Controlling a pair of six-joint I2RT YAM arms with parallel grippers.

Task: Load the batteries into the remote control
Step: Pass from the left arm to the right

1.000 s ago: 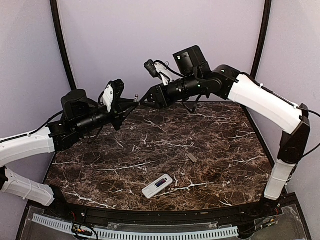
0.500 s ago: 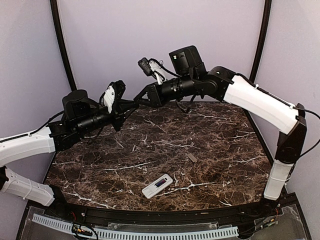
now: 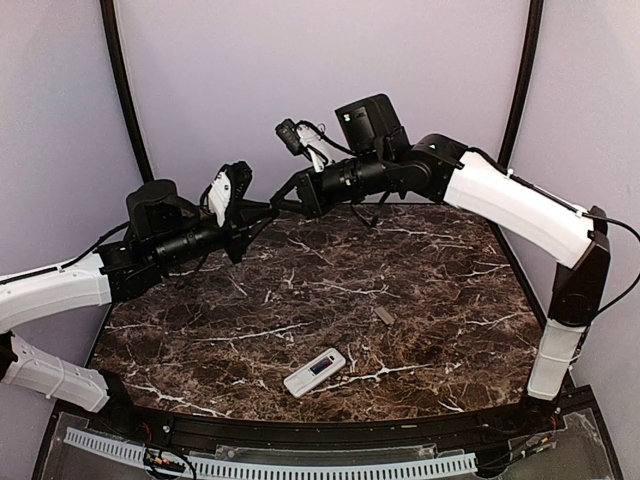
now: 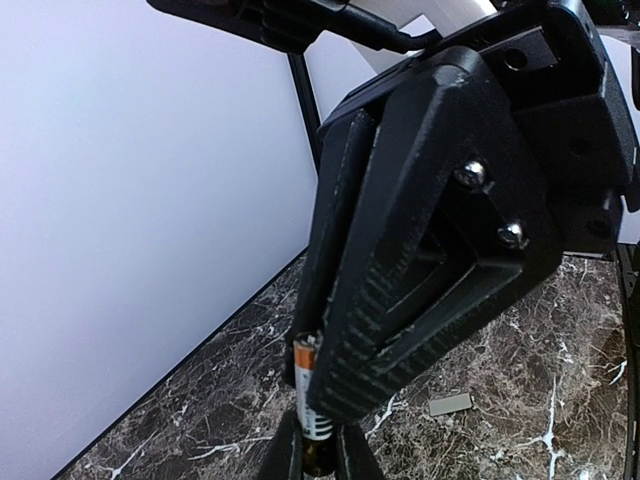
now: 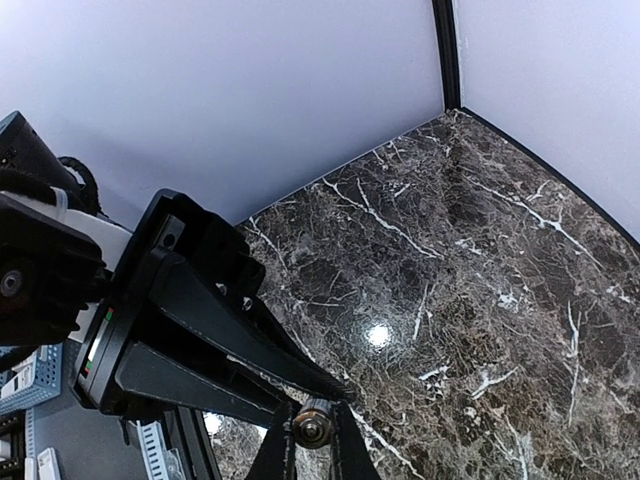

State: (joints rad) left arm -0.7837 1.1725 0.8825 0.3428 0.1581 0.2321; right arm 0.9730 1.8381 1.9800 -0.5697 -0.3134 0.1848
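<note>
Over the last second the right gripper (image 5: pixel 312 445) drew its fingers in onto one end of the battery (image 4: pixel 315 425). The left gripper (image 4: pixel 318 462) was already pinching this battery, high above the table (image 3: pixel 450 290). We judged this a mid-air handover, with nothing loaded yet. The remote control (image 3: pixel 314 372) lay near the front edge, slim and white, open battery compartment up, well apart from both grippers.

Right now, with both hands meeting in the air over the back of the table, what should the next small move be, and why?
Probably open the left hand and back it off. Both hands seem closed on the same battery, with the right hand pinching its end, so the handover looks ready. The remote control lies on the table, away from both hands.
</note>
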